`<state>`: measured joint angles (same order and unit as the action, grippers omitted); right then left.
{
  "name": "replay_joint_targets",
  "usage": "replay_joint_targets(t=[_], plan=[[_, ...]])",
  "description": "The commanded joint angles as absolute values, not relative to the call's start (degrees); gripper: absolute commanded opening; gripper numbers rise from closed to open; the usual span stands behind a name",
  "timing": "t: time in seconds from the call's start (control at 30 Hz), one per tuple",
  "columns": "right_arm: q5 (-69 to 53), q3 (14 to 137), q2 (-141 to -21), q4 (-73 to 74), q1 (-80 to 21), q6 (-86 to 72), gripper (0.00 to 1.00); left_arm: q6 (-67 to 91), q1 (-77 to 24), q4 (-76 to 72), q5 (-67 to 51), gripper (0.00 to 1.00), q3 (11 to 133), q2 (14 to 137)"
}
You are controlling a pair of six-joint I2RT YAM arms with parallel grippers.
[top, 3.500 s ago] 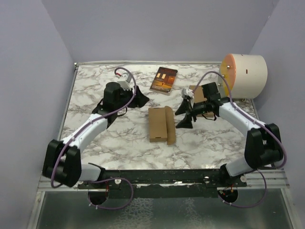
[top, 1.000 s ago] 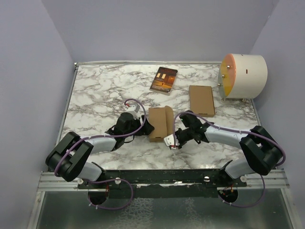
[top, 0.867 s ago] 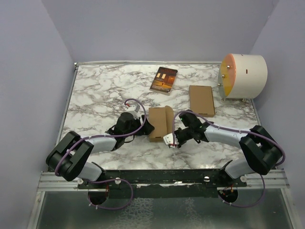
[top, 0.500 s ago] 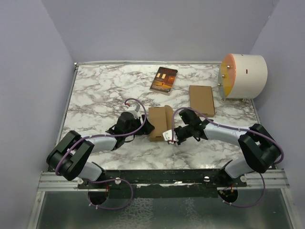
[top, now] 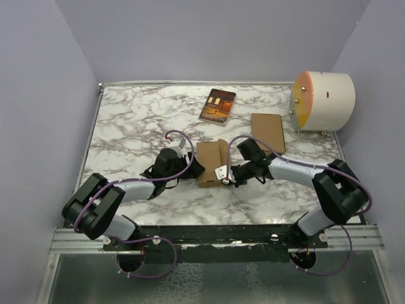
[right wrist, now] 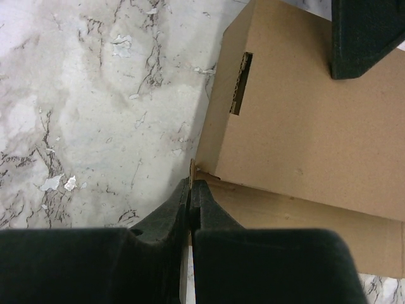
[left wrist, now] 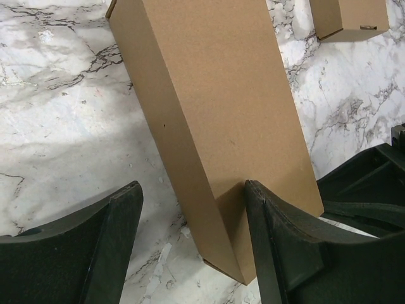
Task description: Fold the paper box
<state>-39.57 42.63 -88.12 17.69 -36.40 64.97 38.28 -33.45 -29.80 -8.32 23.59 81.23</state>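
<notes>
The paper box (top: 212, 163) is a slim brown carton lying flat mid-table, with one long side flap standing up along its right edge. My left gripper (top: 193, 170) is open at the box's near left corner (left wrist: 215, 95). Its right finger (left wrist: 285, 240) is against the cardboard and its left finger (left wrist: 107, 234) stands apart on the marble. My right gripper (top: 226, 175) is shut on the thin edge of the flap at the near right corner (right wrist: 192, 166). A slit (right wrist: 240, 82) shows in the box panel (right wrist: 304, 126).
A bigger brown carton (top: 267, 133) lies at the back right and also shows in the left wrist view (left wrist: 351, 18). A red-brown book (top: 218, 106) lies at the back centre. A white cylinder with an orange face (top: 324, 100) stands at the far right.
My right gripper has slid left and slightly toward me to the box's corner, and its jaws have closed on the flap edge. The left arm has come down to the box, which has stayed put.
</notes>
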Motion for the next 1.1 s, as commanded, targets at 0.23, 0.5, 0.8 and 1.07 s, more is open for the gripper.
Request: replay_joint_targets(t=[0.23,0.5,0.8,1.07], plan=[[-42.62,45.6,-90.46,22.85,-34.51,61.18,0.01,38.03,-31.65,-26.8,-7.51,0.66,23.02,82.84],[-43.29,46.7,-91.66,23.75,-33.84,58.96,0.01,38.4,-31.0,-27.5,-8.49,0.66,22.84,83.5],[-43.97,49.79,-94.89,27.09,-33.42,56.07,0.01,38.38,-30.46,-27.69,-8.79,0.66,22.68,83.78],[-45.04,50.22,-95.44,28.01,-32.37,55.56,0.01,38.58,-29.98,-27.75,-8.92,0.65,22.35,83.51]])
